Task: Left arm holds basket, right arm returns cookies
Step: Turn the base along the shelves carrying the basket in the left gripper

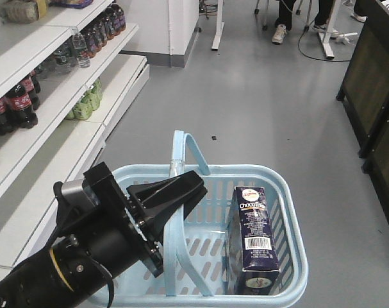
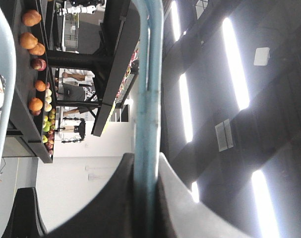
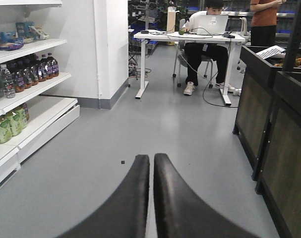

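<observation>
Cookies, a dark navy rectangular carton with a white barcode label [image 1: 255, 237], stand on end against the right wall of the light blue slotted plastic basket [image 1: 290, 212]. The black wedge-shaped left gripper [image 1: 193, 186] is clamped on the basket's hoop handle [image 1: 181, 151]. The right gripper [image 3: 151, 168] faces the aisle, fingers pressed together and empty. The return looks unstarted: next it must spread, descend over the carton and lift clear of the handle.
</observation>
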{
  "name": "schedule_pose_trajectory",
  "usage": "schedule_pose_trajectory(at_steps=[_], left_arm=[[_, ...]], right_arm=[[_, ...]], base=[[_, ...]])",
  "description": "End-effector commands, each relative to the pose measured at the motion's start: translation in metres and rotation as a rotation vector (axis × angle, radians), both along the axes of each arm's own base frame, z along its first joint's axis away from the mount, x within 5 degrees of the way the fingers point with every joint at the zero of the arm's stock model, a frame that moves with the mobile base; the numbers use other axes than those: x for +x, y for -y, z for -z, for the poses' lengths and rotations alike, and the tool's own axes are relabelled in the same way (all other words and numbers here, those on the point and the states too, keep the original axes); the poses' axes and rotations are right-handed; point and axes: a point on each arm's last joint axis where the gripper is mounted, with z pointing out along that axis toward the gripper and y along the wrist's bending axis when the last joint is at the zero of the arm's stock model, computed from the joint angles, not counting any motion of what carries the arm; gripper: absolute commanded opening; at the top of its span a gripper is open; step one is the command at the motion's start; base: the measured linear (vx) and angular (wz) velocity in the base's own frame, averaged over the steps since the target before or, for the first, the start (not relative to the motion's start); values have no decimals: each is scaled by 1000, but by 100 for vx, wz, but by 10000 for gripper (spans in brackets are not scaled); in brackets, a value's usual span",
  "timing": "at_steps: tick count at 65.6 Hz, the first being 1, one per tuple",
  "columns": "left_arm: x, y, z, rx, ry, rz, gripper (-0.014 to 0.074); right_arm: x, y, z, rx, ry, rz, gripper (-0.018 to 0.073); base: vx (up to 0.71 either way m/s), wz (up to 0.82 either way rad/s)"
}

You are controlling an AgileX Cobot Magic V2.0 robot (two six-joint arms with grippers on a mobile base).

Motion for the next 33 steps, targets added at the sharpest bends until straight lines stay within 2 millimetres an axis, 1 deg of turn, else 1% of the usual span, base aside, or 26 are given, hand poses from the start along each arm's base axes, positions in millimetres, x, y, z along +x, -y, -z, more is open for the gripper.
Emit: schedule_pose_trajectory(at_steps=[1,33], left_arm=[[-4,-2,-29,-156,121,6,-3],[-4,-2,-29,-156,121,6,-3]], right_arm=[[0,-1,-1,-17,65,-8,-6],[0,-1,-1,-17,65,-8,-6]], base=[[1,-16],[4,-18]])
